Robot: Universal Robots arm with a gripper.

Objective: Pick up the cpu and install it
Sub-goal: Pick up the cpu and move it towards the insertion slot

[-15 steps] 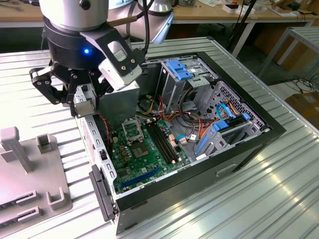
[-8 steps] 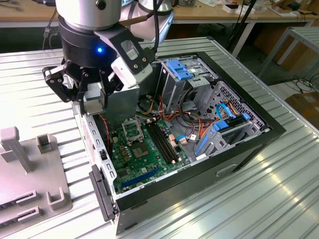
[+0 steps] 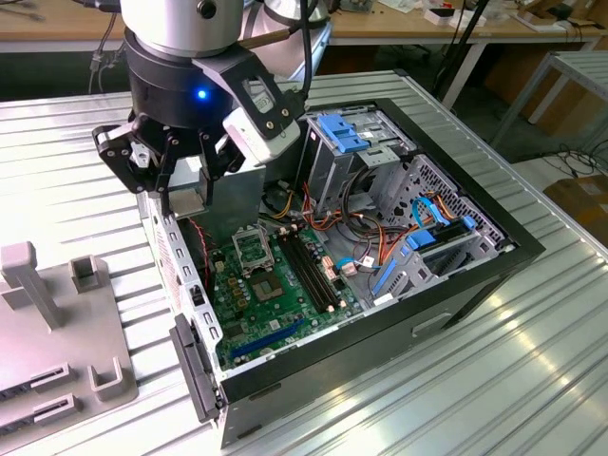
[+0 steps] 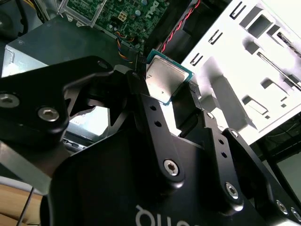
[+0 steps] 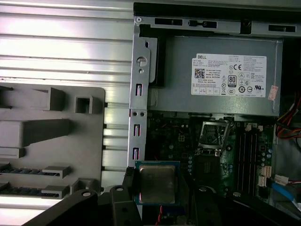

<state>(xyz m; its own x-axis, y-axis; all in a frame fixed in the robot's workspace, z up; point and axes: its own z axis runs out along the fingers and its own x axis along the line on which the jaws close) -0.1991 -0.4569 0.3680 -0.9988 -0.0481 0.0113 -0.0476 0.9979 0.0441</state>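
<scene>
The cpu (image 4: 165, 75) is a small square chip with a silver-grey metal top and a green rim, and my gripper (image 4: 164, 89) is shut on it by two opposite edges. In the first wrist view the cpu (image 5: 157, 182) hangs between the black fingers (image 5: 129, 181) above the case's side wall. The open, metal-framed socket (image 5: 214, 136) lies on the green motherboard, off to one side of the chip. In the exterior view my gripper (image 3: 185, 180) hovers over the case's edge at that view's left, up and left of the socket (image 3: 249, 249).
The open computer case (image 3: 475, 275) lies on a ribbed metal table. A grey power-supply box (image 5: 211, 75) sits beside the socket. Memory slots (image 3: 309, 271), a bare dark chip (image 3: 269, 288), cables and blue drive bays (image 3: 347, 133) fill the case. A grey fixture tray (image 3: 57, 323) lies beside it.
</scene>
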